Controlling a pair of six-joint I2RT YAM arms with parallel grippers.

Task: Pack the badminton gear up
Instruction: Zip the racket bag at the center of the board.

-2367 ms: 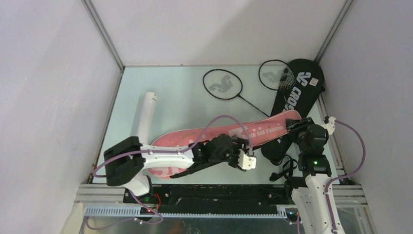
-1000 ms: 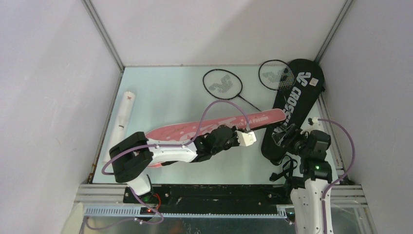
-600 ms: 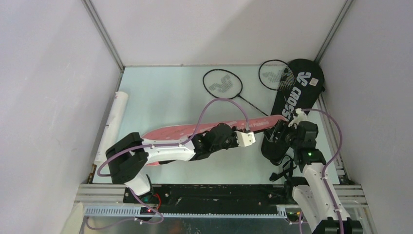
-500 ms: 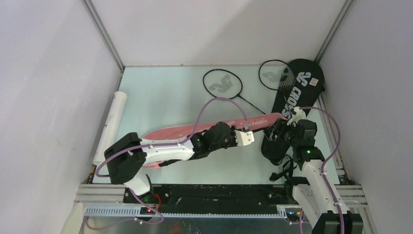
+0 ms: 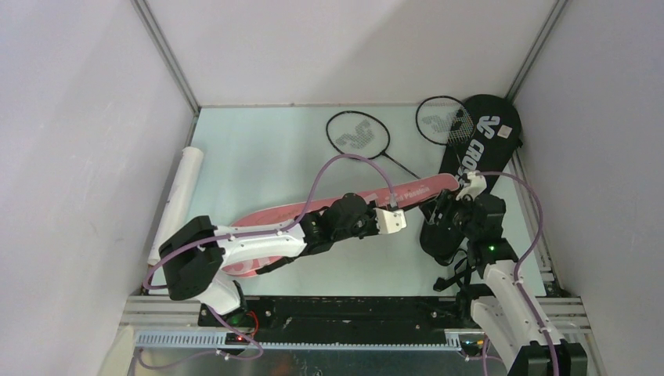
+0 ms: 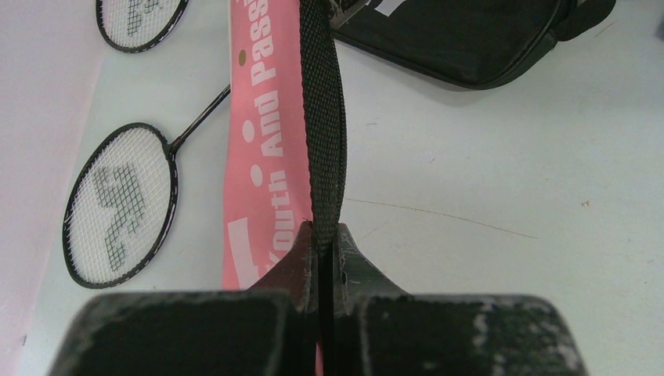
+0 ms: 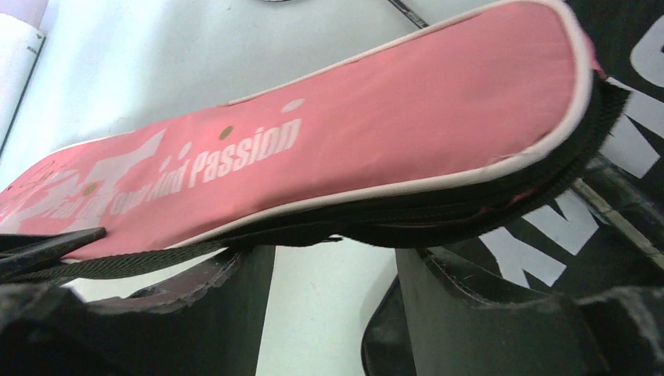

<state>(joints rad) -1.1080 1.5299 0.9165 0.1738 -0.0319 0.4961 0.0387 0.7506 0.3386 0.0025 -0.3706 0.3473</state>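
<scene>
**Desk:** Where does the pink bag sit?

**Photographer:** The pink bag (image 5: 419, 190) stretches diagonally across the near half of the pale table (image 5: 266, 149). Its broad end is at the near left beneath the left arm, and its narrow end reaches right to the black bag (image 5: 478, 141). Seen from the right wrist, that narrow end rides clear of the table and overlaps the black bag's white lettering.

**Desk:** And the left gripper?

**Photographer:** The left gripper (image 6: 322, 231) is pinched tight on the pink bag's black strap (image 6: 322, 117). The webbing runs straight out from between the closed fingers, alongside the words "Youth And Passion".

**Desk:** The right one?

**Photographer:** The right gripper (image 7: 333, 262) stands with its fingers apart, table showing in the gap, just under the zipped edge of the bag's narrow end. Whether the pads touch the fabric, I cannot tell.

**Desk:** The rest of the kit?

**Photographer:** One black racket (image 5: 358, 135) lies flat at the far middle of the table, its shaft pointing toward the pink bag. The second black racket (image 5: 444, 120) has its head against the black bag's far left edge. The black bag runs down the right side, from the far corner toward the right arm. The long white tube (image 5: 178, 196) lies along the table's left edge, well apart from both grippers.
</scene>
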